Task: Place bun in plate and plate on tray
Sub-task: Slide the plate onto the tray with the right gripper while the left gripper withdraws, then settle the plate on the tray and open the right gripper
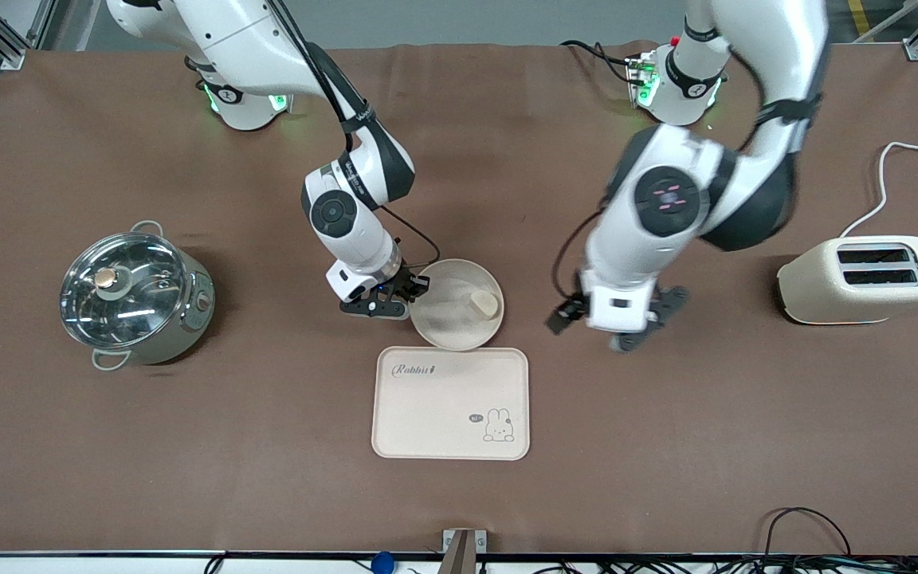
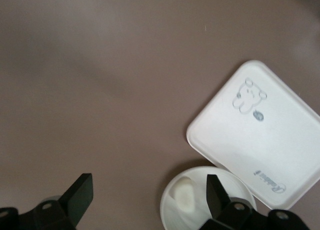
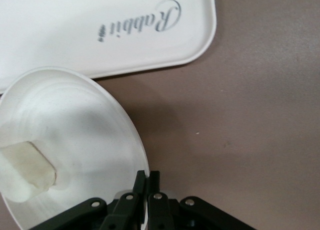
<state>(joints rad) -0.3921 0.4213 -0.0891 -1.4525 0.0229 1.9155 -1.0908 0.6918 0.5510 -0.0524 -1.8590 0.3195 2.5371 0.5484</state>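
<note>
At the plate's rim, the right gripper jaws pinch the plate, tilting it just above the tray; the bun sits inside. Bent low, the left gripper hovers over the desk, jaws spread.

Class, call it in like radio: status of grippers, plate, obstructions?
Right gripper shut on round cream-white plate rim, small pale bun inside. Left gripper open over table. Rectangular rabbit tray adjacent, unobstructed.

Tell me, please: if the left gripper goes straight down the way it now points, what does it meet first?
Probably only the bare table. The left gripper is open over it, with the plate beside its line, though depth is unclear.
</note>
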